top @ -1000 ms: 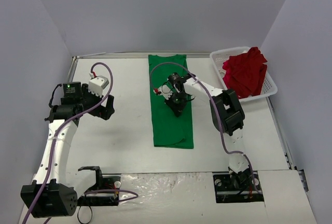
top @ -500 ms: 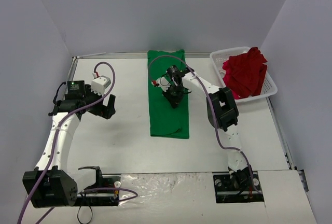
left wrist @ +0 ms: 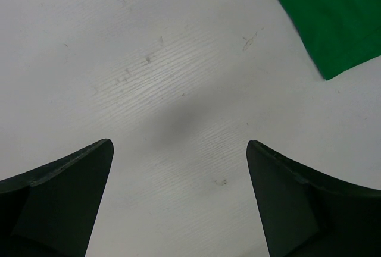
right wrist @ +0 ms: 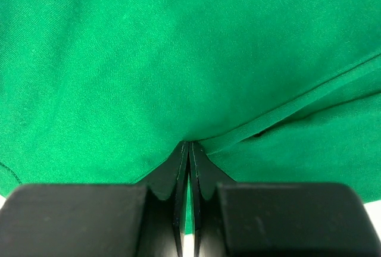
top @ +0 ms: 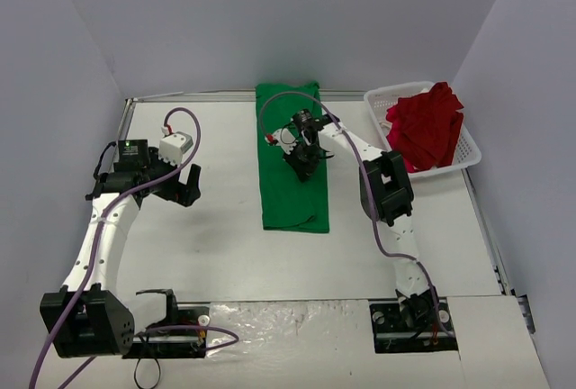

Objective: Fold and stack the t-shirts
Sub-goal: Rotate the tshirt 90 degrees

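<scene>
here the green t-shirt [top: 292, 204], a long strip on the tabletop [top: 207, 245], is pinched by the clenched right end effector [right wrist: 186, 145] and is best drawn low and straight so edges are matched; the left end effector [left wrist: 178, 144] is held released.

**Bright, Even Light With Soft Shadows**

The top view is lit evenly from overhead. Only faint shadows are cast on the table [top: 225, 254] beneath the arms, and a sheen is seen along its near edge. In the left wrist view a blurred shadow patch is thrown between dark, underexposed fingers [left wrist: 53, 203]. The green t-shirt [right wrist: 178, 60] weave is rendered sharply.
</scene>
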You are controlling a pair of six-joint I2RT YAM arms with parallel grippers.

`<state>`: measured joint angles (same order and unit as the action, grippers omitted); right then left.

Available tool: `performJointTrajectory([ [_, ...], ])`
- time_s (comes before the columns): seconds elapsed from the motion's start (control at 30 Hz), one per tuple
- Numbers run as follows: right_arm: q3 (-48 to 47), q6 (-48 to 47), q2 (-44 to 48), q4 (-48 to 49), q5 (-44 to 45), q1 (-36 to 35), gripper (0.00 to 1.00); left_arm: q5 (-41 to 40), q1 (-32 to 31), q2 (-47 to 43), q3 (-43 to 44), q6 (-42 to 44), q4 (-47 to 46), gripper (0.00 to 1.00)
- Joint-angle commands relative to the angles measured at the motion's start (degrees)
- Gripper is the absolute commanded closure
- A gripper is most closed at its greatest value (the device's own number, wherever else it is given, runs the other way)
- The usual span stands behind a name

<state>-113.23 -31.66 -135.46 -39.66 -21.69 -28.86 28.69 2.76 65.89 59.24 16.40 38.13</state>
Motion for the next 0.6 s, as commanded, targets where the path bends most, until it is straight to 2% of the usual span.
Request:
performJointTrajectory([
  [0.0,3.9,-2.1,1.9,0.2,3.3,0.3,1.0,1.0,0.4,-1.5,2.0,-0.1,-1.1,0.06],
  [0.07,6.6,-1.8,5.2,-0.2,3.3,0.0,1.0,1.7,0.4,-1.8,2.9,-0.1,-0.3,0.06],
  [0.13,8.5,-1.7,10.7,-0.6,2.9,0.1,0.87,2.5,0.4,-2.6,3.4,0.6,1.0,0.06],
  [0.17,10.4,-1.4,12.4,-1.0,2.9,0.1,0.76,2.5,0.3,-3.2,3.4,0.6,1.2,0.06],
  [0.23,12.2,-1.4,17.6,-1.8,2.9,0.2,0.66,2.7,0.3,-5.0,3.7,0.0,1.7,0.06],
  [0.33,16.3,-0.8,24.1,-2.1,5.2,0.8,0.58,2.1,0.4,-6.5,4.2,-1.6,2.6,0.06],
  [0.43,20.7,0.5,30.1,-2.2,3.1,2.2,0.38,0.6,0.3,-7.9,4.0,0.3,3.1,0.06],
  [0.53,26.3,0.7,35.8,-2.0,4.5,2.5,0.37,1.0,0.3,-8.7,3.8,1.2,4.1,0.06],
  [0.57,27.9,1.1,38.3,-2.0,5.3,2.6,0.41,1.5,0.2,-8.8,3.6,1.8,4.4,0.06],
])
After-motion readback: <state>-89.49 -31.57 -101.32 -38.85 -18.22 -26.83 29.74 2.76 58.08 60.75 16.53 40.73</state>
